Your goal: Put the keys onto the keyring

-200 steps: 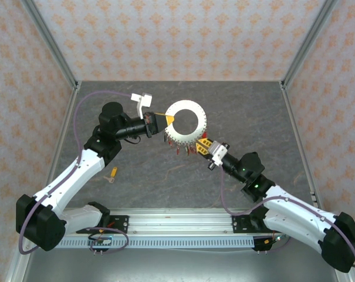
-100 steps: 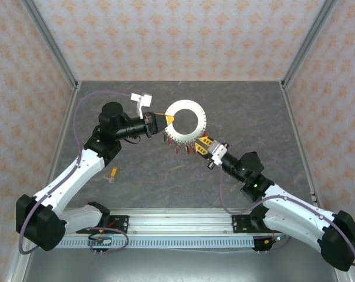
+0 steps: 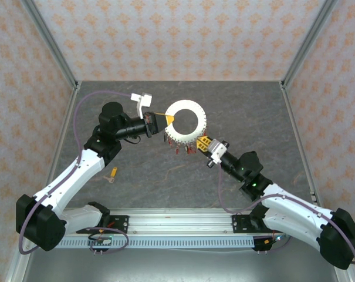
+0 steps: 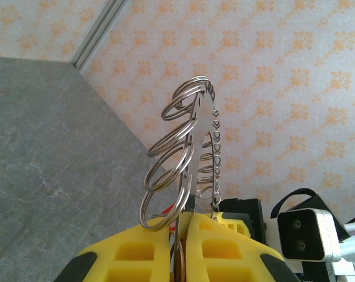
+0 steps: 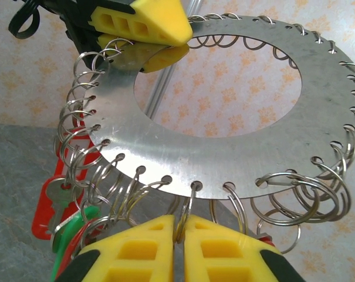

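The keyring [image 3: 186, 106] hangs in the air mid-table. The left gripper [image 3: 166, 120] is clamped on its left rim, and keys [image 3: 183, 147] dangle off the near edge. The right gripper [image 3: 202, 143] has its fingers squeezed together on a split ring [image 5: 188, 202] under the rim. Grey stone-look table [image 3: 165, 176], orange-patterned wallpaper [image 3: 165, 35]. The top view catches a small yellow bit [image 3: 112, 173] lying loose, and the right wrist view shows red and green key heads.

A grey marbled table [image 3: 183, 176] sits boxed in by orange-patterned wallpaper [image 3: 177, 35], with slanting metal posts [image 3: 48, 38] at the table's far corners.
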`<state>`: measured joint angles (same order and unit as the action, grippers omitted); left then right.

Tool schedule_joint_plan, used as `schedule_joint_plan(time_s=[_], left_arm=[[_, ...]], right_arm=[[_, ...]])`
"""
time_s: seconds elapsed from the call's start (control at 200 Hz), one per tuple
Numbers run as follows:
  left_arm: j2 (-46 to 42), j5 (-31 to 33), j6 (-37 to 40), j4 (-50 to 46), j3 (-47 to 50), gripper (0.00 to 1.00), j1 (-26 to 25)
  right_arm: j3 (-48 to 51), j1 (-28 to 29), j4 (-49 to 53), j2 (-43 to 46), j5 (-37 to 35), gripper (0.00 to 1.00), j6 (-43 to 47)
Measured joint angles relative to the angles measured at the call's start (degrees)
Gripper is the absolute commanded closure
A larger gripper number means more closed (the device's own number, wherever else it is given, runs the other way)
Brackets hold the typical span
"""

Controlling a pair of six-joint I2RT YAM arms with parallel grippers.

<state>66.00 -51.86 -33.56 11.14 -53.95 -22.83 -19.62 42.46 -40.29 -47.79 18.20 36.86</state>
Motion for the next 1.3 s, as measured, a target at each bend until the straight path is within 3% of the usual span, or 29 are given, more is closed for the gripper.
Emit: schedule_joint_plan(time_s=[0.21,0.796,1.186,1.296], left_arm=[[0.0,0.07,0.0,-0.02,0.0,1.0,0.0],[1.68,4.79,-4.04,-0.52,0.92,1.0,-0.04],[3.52,8.5,-4.02,-4.83,1.51,0.84,0.0],[6.38,9.64,-5.86,-4.5,3.91,0.72,-0.02]], right_arm=[[0.0,0.0,-0.11,0.0,-0.87,1.0,0.13],[-0.87,0.0,0.7,-0.31,-4.31,1.0,-3.8],[-4.9,0.0,12.24,-1.55,-4.28,1.0,-5.09],[-5.68,0.0,17.64,-1.79,-4.02,1.0,-6.32]])
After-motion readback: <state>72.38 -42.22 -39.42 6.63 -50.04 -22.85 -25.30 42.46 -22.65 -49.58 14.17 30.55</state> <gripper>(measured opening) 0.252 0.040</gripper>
